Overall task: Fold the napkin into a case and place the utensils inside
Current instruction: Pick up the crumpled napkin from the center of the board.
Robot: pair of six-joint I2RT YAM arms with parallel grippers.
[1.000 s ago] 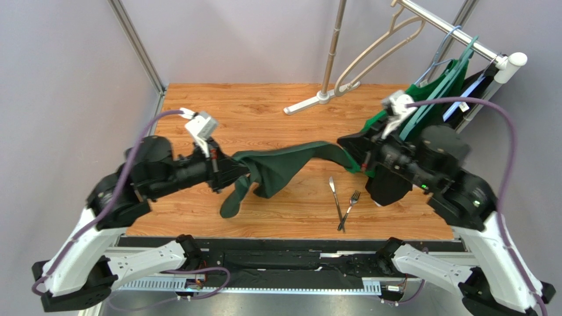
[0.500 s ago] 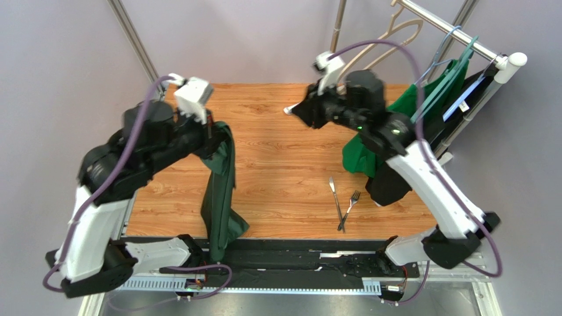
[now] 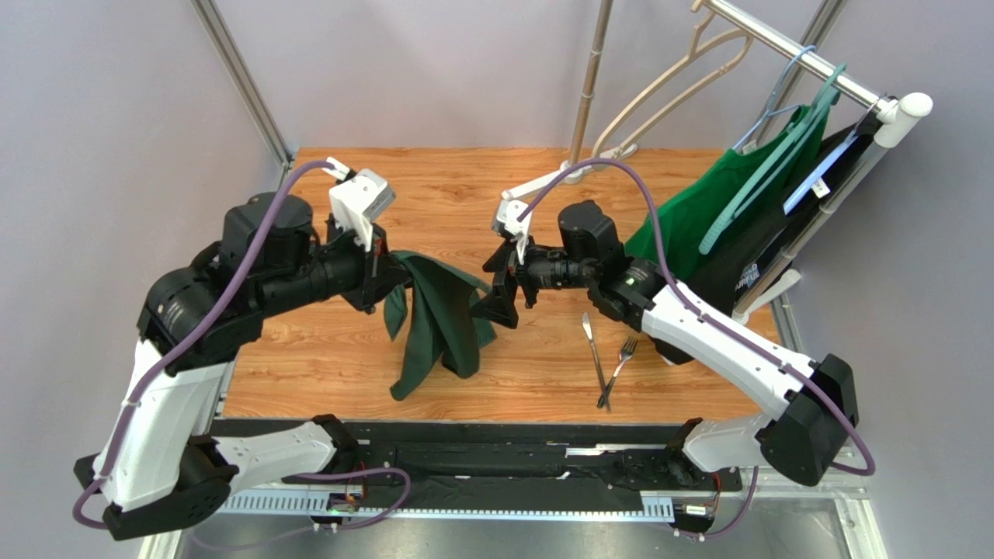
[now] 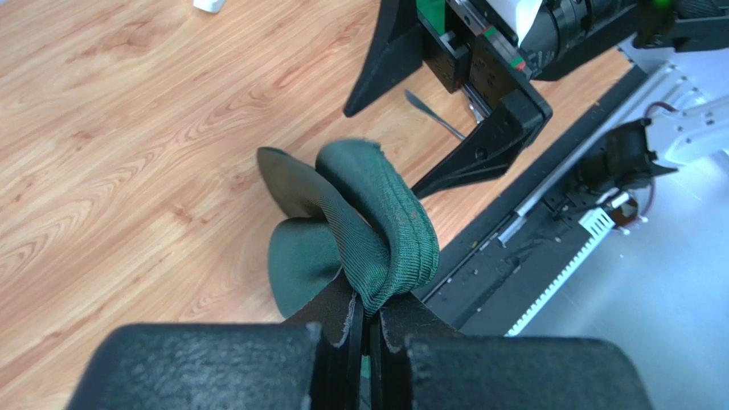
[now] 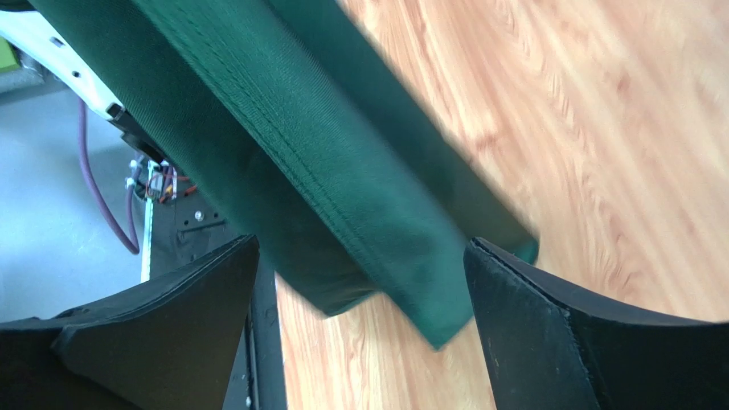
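Wooden table [image 3: 513, 186]: carries the utensils. A brighter green garment [image 3: 700, 210] hangs on a rack at the far right corner, apart from the work.

Napkin [image 3: 441, 320]: dark green, unfolded into no case yet. It is bunched and hangs in loose folds from the left gripper, left of centre, its lower end hanging free above the table.

Left gripper [image 4: 364, 320]: jaws closed tight, pinching a rolled edge of the napkin.

Right gripper [image 3: 496, 288]: jaws spread wide, holding nothing. The wrist view shows a hanging fold of napkin passing between the two fingers; whether either touches it cannot be told.

Utensils: knife [image 3: 593, 347] and fork [image 3: 621, 363] lie flat on the table right of the napkin, apart from it, handles crossing at their near ends.
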